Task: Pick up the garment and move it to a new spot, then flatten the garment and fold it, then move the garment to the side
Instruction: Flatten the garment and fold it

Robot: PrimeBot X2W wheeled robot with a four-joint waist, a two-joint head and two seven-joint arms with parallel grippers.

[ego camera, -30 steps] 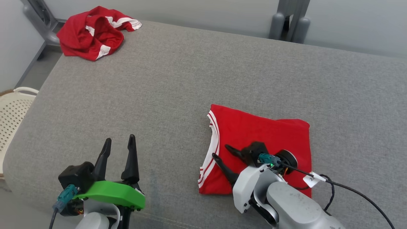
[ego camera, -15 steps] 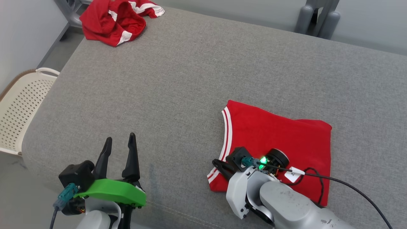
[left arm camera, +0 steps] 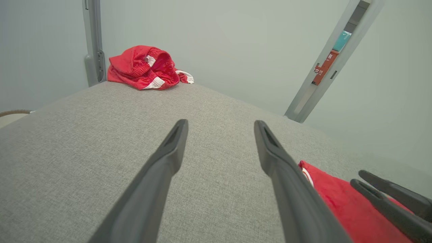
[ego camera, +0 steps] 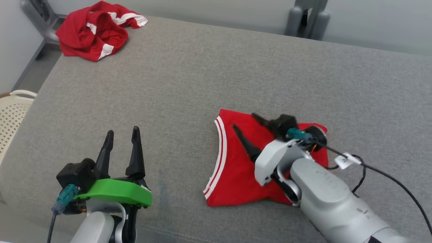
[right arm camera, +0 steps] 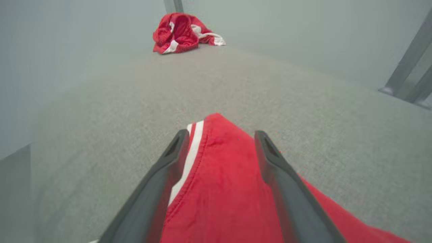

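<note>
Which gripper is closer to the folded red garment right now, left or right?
Right. The right gripper hangs directly over the folded red garment, fingers apart near its striped edge. The left gripper sits apart to the garment's left, over bare grey cushion.

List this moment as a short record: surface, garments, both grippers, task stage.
surface: grey padded surface
folded garment: red with white trim, lying folded flat near the front edge, right of centre
second garment: red, crumpled at the far left corner
left gripper: open, empty, over bare surface, apart from both garments
right gripper: open, fingers spread over the folded garment; contact unclear
basket: pale, perforated, beside the surface's left edge
task stage: fold looks done; move to the side cannot be judged
</note>
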